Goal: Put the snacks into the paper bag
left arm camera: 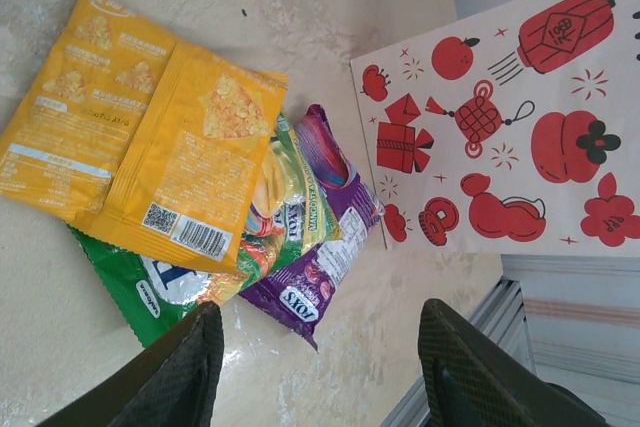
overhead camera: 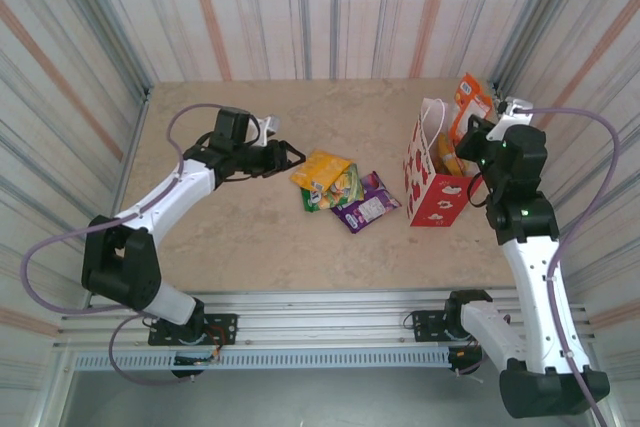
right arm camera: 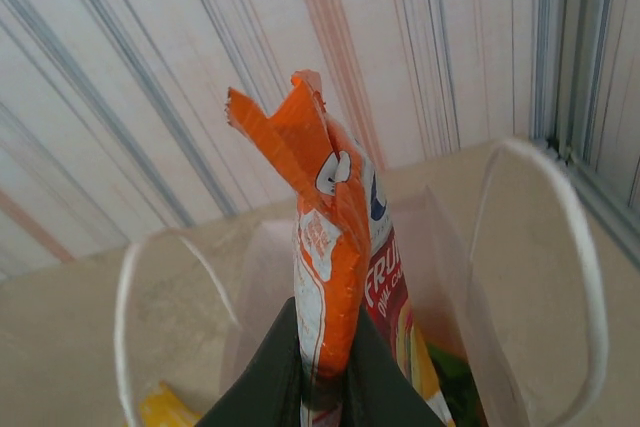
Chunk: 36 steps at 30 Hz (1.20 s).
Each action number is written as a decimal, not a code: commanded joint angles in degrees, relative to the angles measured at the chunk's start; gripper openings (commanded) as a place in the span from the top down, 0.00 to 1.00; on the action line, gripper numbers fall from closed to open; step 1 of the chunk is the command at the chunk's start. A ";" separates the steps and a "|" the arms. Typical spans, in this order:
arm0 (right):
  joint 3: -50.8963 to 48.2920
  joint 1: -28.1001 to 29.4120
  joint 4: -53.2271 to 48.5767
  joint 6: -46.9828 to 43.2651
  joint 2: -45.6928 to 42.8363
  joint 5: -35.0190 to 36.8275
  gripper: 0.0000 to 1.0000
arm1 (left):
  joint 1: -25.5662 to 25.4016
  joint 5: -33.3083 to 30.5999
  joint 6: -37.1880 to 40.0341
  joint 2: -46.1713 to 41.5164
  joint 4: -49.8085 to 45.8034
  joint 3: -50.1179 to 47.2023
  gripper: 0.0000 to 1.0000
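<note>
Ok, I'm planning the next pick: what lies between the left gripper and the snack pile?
Only bare tabletop; the open left gripper faces the snack pile across it, clearest in the left wrist view.

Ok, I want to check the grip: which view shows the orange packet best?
Right wrist: the orange packet stands close-up, pinched in the right gripper over the paper bag. Top external shows it small and distant.

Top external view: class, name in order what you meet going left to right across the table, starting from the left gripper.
In order: left gripper → yellow packet → green packet → purple packet → paper bag. The right gripper, shut on the orange packet, overlaps the bag, so it is left out.
</note>
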 commanded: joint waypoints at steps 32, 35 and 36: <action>1.96 26.84 -4.46 -3.08 -1.86 -8.78 0.53 | -0.16 -1.33 -4.75 10.40 4.89 -5.04 0.48; 0.34 29.85 -3.06 -5.84 -2.08 -6.54 0.52 | -3.30 -10.27 10.48 8.58 -4.73 -0.26 0.46; 0.15 30.41 -3.05 -6.70 -2.10 -5.97 0.52 | -3.71 -11.30 14.75 8.47 -6.29 0.71 0.44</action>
